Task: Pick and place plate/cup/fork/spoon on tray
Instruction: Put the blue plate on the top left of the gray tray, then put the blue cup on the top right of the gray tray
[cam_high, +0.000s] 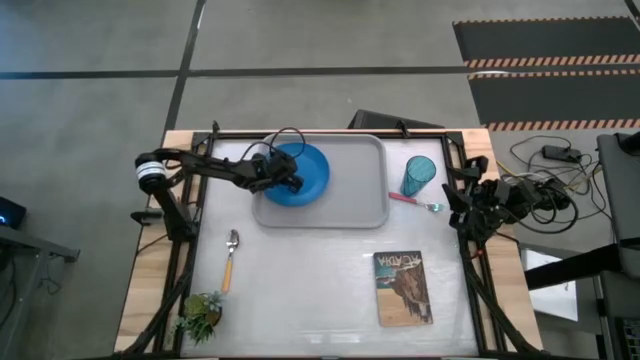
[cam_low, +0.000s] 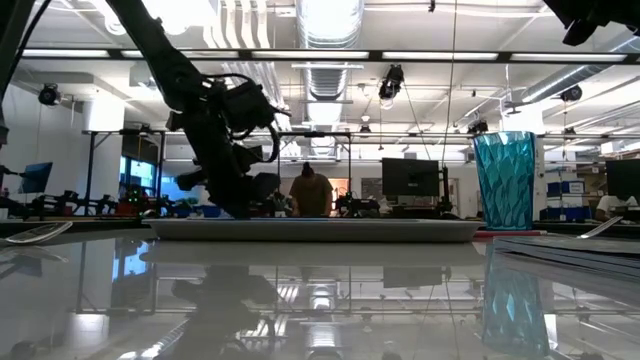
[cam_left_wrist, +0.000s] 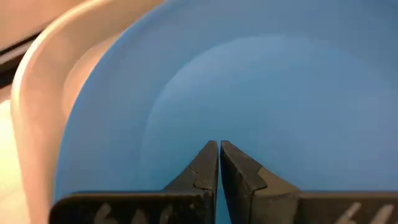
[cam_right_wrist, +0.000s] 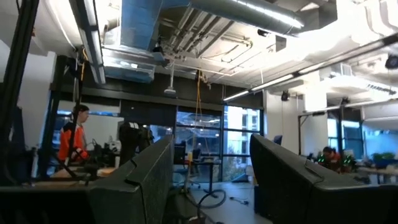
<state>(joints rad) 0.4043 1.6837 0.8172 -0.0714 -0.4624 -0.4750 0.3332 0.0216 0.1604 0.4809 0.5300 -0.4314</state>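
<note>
The left gripper (cam_high: 290, 182) sits low over the blue plate (cam_high: 310, 170), which already lies on the grey tray (cam_high: 365, 190) at its left end, inside the tray's left rim. In the left wrist view its fingers (cam_left_wrist: 205, 168) are pinched together with nothing between them, tips just above the plate's surface.

What remains lies around the tray. The teal cup (cam_high: 418, 176) stands upright just off the tray's right edge, and the pink-handled fork (cam_high: 415, 202) lies beside it, its long axis running away from the tray's right corner. Both are nearer the right gripper (cam_high: 470, 207), which waits off the tray's right side with its fingers apart. The orange-handled spoon (cam_high: 230, 262) lies off the tray's near-left corner, long axis pointing toward the tray, nearer the left arm.

The book (cam_high: 403, 287) on the desk (cam_high: 300, 290) bears the title ACADIA.
</note>
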